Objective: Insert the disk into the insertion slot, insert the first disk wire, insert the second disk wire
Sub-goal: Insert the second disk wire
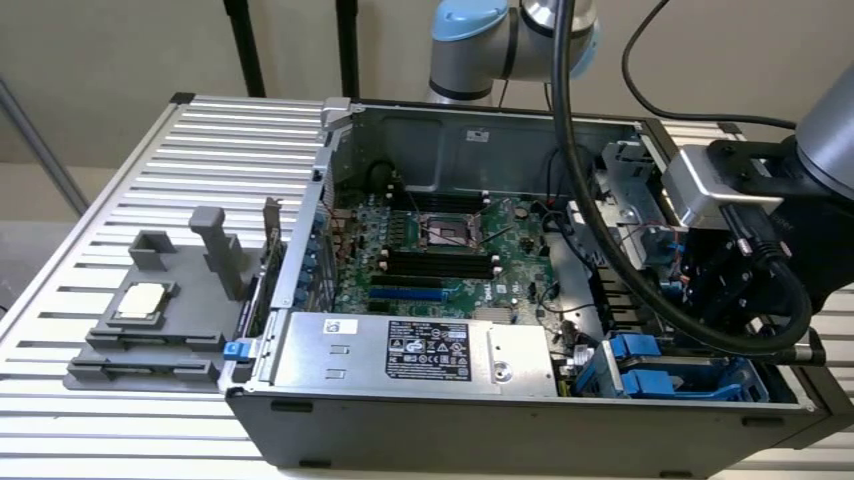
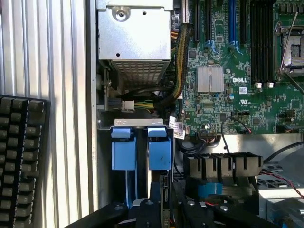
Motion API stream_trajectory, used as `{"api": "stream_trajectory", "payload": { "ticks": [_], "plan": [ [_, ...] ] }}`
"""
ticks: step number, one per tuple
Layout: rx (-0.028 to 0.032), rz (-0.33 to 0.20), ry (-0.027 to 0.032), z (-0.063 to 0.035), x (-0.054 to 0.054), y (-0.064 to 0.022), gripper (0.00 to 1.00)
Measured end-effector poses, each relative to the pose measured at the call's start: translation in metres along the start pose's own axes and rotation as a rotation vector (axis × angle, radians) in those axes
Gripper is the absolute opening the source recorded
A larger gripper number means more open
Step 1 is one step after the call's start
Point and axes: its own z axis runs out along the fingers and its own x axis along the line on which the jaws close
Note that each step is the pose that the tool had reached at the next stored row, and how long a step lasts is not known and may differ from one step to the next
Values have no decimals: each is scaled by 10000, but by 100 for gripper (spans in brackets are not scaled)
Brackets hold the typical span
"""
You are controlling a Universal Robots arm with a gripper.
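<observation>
**Arm low over the blue drive bay**

Going from the exterior view's left, I see a grey holder block on the ribbed desk. Next comes the open computer case, with the silver power box at its front and the green board behind it. At the exterior view's right, my arm bends down into the front corner of the case, and the gripper hangs just above the blue parts there.

In the wrist view, the insertion slot shows as two bright blue clips side by side, close under the gripper. I think the disk is the thin edge between the black fingers, but I cannot be sure of that. I cannot tell if the gripper is spread or pressed together.

I judge the disk to be stiff, a bit heavy and easy to hurt. Its bare edges look like the best place to hold it, not the label face
</observation>
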Motion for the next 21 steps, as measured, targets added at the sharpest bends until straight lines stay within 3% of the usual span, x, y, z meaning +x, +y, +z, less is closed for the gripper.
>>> {"api": "stream_trajectory", "payload": {
  "ticks": [6,14,21],
  "plan": [
    [0,1,-4,-4,0,0,25],
    [-2,0,-48,-299,-25,-1,25],
    [-2,1,-47,-326,-180,14,25]
  ]
}}
